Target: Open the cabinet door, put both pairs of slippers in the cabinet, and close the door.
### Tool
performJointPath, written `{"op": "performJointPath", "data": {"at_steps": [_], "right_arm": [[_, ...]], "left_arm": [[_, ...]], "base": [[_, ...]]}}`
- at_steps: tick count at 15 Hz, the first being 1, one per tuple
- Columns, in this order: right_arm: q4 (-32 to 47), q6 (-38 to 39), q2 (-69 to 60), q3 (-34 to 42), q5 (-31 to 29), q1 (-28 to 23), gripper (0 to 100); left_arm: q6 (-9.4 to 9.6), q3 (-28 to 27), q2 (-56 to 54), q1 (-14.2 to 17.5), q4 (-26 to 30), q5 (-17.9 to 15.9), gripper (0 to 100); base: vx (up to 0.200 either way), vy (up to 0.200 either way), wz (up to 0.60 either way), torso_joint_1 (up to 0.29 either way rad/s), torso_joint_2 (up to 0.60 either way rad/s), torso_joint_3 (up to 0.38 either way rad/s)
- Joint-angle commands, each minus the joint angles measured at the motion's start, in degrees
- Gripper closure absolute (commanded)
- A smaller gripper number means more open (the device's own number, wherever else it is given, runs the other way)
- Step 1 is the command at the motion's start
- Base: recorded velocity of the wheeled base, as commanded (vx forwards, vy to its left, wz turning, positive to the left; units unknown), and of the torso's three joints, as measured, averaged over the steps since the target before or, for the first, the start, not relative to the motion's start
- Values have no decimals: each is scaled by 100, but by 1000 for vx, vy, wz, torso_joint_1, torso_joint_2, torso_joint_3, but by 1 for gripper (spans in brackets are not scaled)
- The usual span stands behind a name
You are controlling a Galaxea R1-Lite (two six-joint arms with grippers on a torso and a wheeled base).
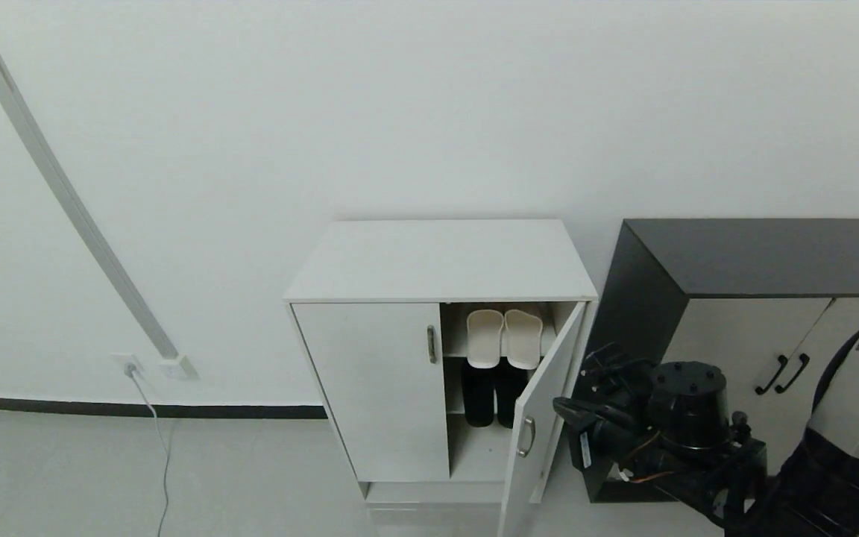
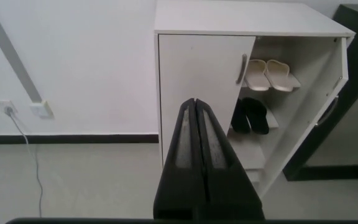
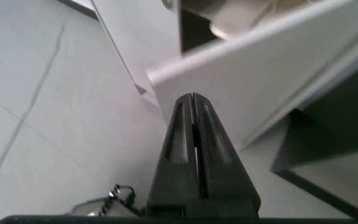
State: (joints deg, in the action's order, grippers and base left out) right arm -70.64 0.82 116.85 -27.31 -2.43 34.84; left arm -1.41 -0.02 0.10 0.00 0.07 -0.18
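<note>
Now: smooth white cabinet (image 1: 437, 261), right door (image 1: 549, 388) ajar; cream slippers (image 1: 485, 339) shelved above black pair (image 1: 478, 395); left pincer (image 2: 195, 101), right pincer (image 3: 193, 96) closed.

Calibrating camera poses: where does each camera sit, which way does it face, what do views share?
Head view: on the head, facing forward-down at the white cabinet, right door open; right arm lower right.
Left wrist view: on that wrist, facing the cabinet's front; left gripper, fingers shut.
Right wrist view: on that wrist, facing down at the door and floor; right gripper, fingers shut.
Shared: head and left wrist both show white slippers above black slippers.
</note>
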Motion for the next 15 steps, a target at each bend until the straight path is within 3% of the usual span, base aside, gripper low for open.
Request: {"op": "performJointPath", "data": {"at_steps": [1, 7, 15], "right_arm": [[-55, -90, -74, 375, 5, -12, 100], [-564, -108, -4, 1114, 5, 14, 100], [-854, -99, 576, 806, 14, 5, 100]], "left_arm": [[1, 2, -1, 0, 1, 1, 100], [1, 2, -1, 0, 1, 1, 100], [-8, 2, -1, 0, 1, 1, 100]], "base": [[200, 0, 0, 2, -2, -2], [200, 0, 0, 1, 2, 6], [0, 0, 0, 0, 0, 0]]}}
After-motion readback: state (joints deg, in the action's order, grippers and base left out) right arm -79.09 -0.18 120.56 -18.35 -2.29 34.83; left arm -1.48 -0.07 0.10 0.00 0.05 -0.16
